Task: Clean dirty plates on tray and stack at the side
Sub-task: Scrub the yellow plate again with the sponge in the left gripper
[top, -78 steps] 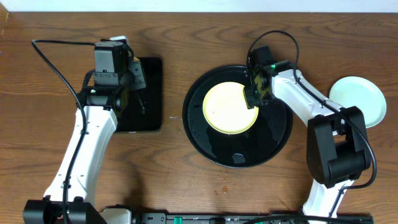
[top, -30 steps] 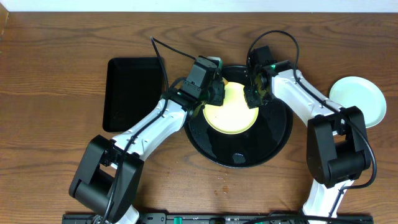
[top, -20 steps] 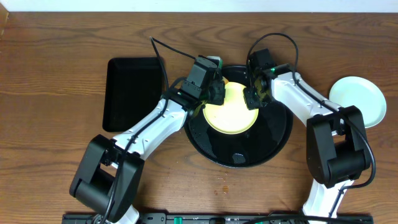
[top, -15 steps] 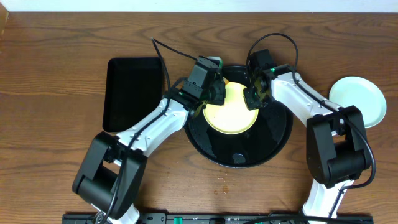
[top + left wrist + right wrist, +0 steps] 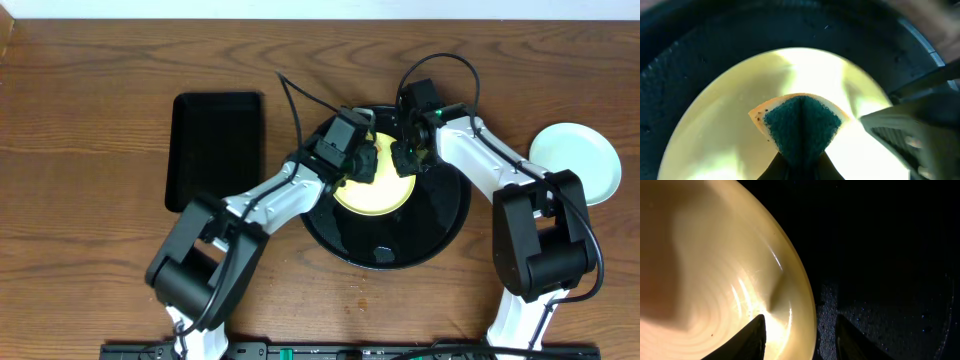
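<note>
L gripper (image 5: pixel 800 167) clamps folded green sponge (image 5: pixel 801 124) over yellow plate (image 5: pixel 385 195) in round black tray (image 5: pixel 440 235); R gripper (image 5: pixel 799 330) straddles plate rim

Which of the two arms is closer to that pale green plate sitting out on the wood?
The right one. Its gripper is at the yellow plate's right rim on the black tray, the side towards the green plate. The left gripper, holding a sponge, is further left.

Left arm is reaching inward, its claw (image 5: pixel 362 163) clamping tight. Right arm is bending inward, its claw (image 5: pixel 405 160) standing partly parted.
</note>
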`<state>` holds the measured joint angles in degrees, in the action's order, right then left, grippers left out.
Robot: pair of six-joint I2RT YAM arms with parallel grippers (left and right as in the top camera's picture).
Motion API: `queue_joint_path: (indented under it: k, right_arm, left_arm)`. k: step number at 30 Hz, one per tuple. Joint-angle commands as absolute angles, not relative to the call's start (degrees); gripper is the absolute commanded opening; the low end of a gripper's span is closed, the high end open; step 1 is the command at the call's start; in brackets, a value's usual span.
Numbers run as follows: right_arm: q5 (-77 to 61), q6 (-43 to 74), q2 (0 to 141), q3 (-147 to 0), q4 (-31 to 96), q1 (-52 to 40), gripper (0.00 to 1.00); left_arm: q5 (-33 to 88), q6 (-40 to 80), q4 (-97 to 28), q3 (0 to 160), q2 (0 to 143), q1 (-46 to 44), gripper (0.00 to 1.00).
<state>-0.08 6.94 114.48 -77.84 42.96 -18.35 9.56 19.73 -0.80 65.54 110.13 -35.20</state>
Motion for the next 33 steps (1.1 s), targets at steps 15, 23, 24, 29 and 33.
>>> queue_joint_path:
  k: [15,23,24,29,33]
  right_arm:
    - [-0.3,6.8,114.8,-77.7,42.9,-18.8,0.43]
    - [-0.3,6.8,114.8,-77.7,42.9,-18.8,0.43]
    - [-0.3,6.8,114.8,-77.7,42.9,-18.8,0.43]
    - [-0.3,6.8,114.8,-77.7,42.9,-18.8,0.44]
    - [-0.3,6.8,114.8,-77.4,42.3,-18.8,0.45]
  left_arm:
    - [6.8,16.3,-4.2,65.3,109.8,-35.1,0.08]
    - [6.8,16.2,-2.4,65.4,109.5,-35.1,0.08]
    - [6.8,16.1,-2.3,65.5,109.5,-35.1,0.08]
    - [6.8,16.1,-2.3,65.5,109.3,-35.1,0.08]
    - [6.8,16.1,-2.0,65.5,109.3,-35.0,0.08]
